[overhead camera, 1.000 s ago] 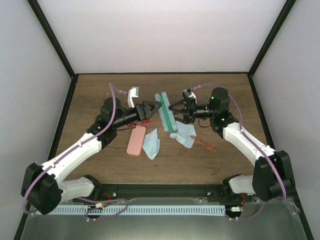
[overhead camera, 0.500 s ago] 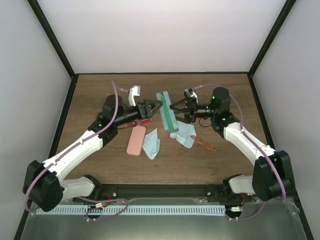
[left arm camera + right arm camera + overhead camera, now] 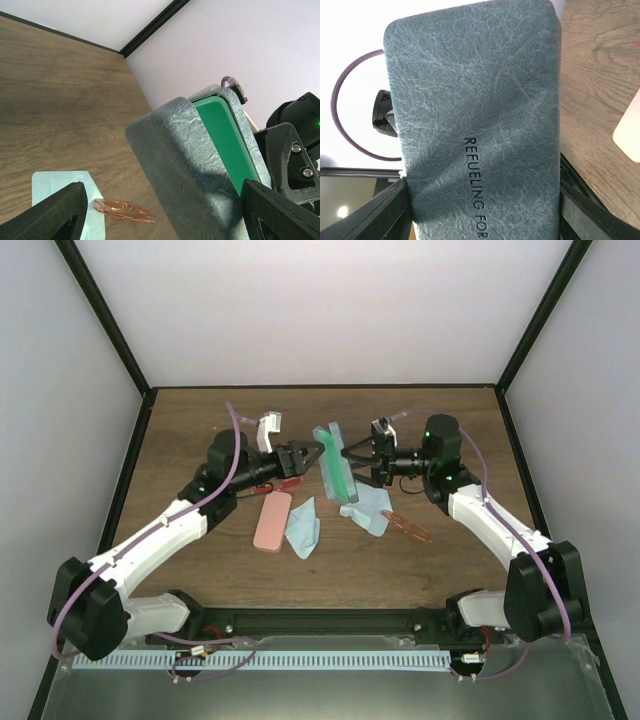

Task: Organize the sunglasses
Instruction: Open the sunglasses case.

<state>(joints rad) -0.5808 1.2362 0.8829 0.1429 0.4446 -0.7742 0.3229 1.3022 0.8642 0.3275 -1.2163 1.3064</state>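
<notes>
My right gripper (image 3: 348, 462) is shut on a grey-blue case (image 3: 334, 464) and holds it on edge above the table's middle. The right wrist view shows the case's textured outside (image 3: 475, 100) spanning both fingers. Its green lining (image 3: 225, 135) shows in the left wrist view. My left gripper (image 3: 316, 457) stands open at the case's left side, with the case between its fingers and a gap left on one side. One pair of sunglasses (image 3: 408, 528), orange-red, lies on the wood at the right (image 3: 122, 210). A reddish pair (image 3: 286, 483) lies under my left gripper.
A pink case (image 3: 271, 521) lies flat left of centre. A light blue cloth (image 3: 302, 527) sits beside it. A second cloth (image 3: 367, 510) lies under the held case, and its corner (image 3: 60, 195) shows in the left wrist view. Black frame posts edge the table.
Both grippers and the grey-blue case have stayed almost in place. Neither gripper's state has changed.
</notes>
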